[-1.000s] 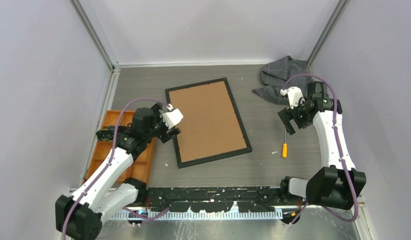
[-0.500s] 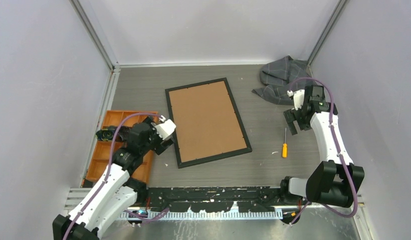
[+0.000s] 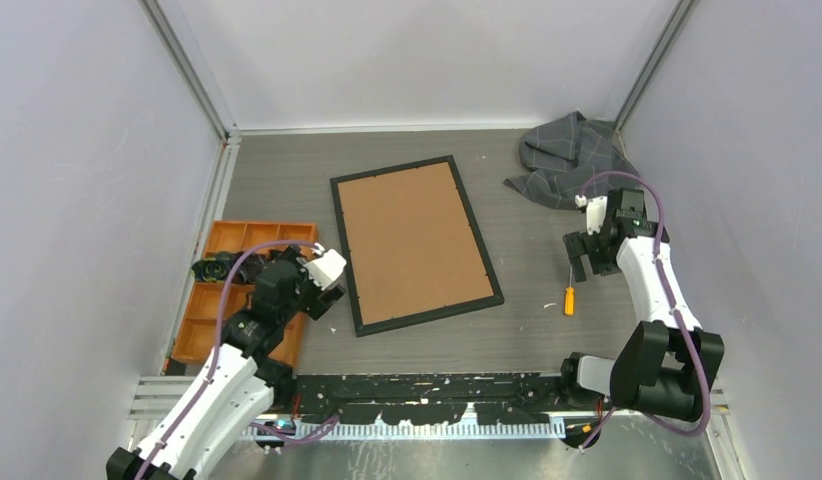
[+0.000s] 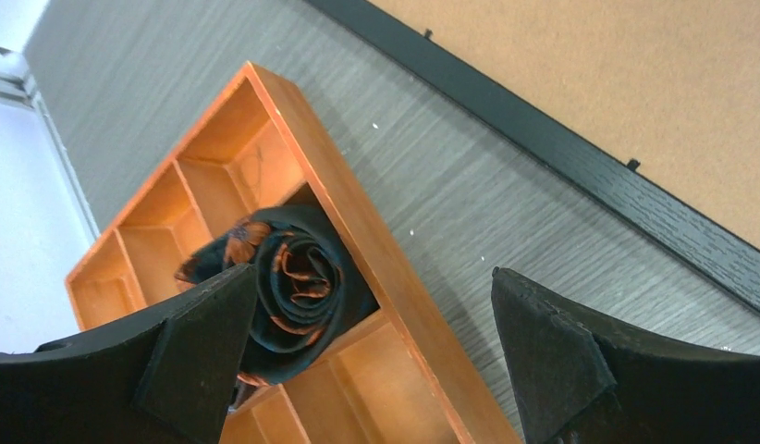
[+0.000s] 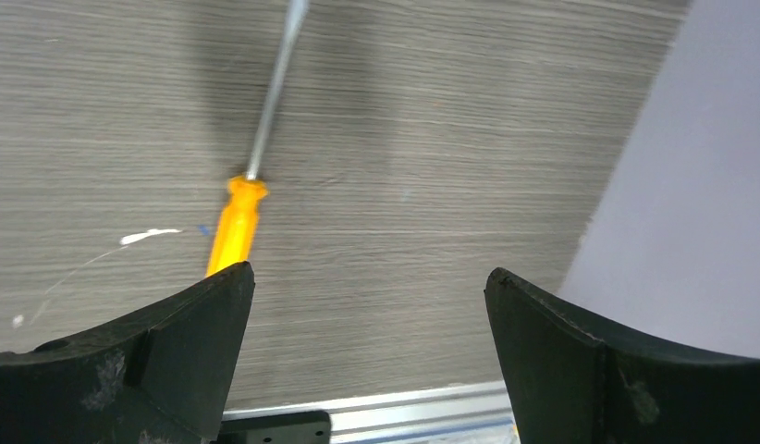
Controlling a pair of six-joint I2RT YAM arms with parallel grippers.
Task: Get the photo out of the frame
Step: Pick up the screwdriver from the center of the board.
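The frame (image 3: 412, 240) lies face down mid-table, its brown board back up inside a thin black border. The photo is hidden under that board. My left gripper (image 3: 320, 295) hangs open to the left of the frame's near left corner, over the right rim of the orange tray. In the left wrist view its open jaws (image 4: 373, 273) hold nothing, and the frame's black border (image 4: 580, 166) runs across the upper right. My right gripper (image 3: 579, 262) is open and empty right of the frame, above the screwdriver; in the right wrist view (image 5: 369, 271) the screwdriver shows just ahead of its fingers.
An orange compartment tray (image 3: 212, 305) sits at the near left, its rim (image 4: 358, 213) below my left gripper, with a rolled dark patterned cloth (image 4: 298, 277) in one compartment. An orange-handled screwdriver (image 3: 569, 298) (image 5: 233, 227) lies right of the frame. A grey cloth (image 3: 567, 158) is crumpled at the back right.
My left gripper has drawn back from the frame's left edge toward the near left, over the tray. My right gripper has come nearer and lower toward the screwdriver. Both stayed open.
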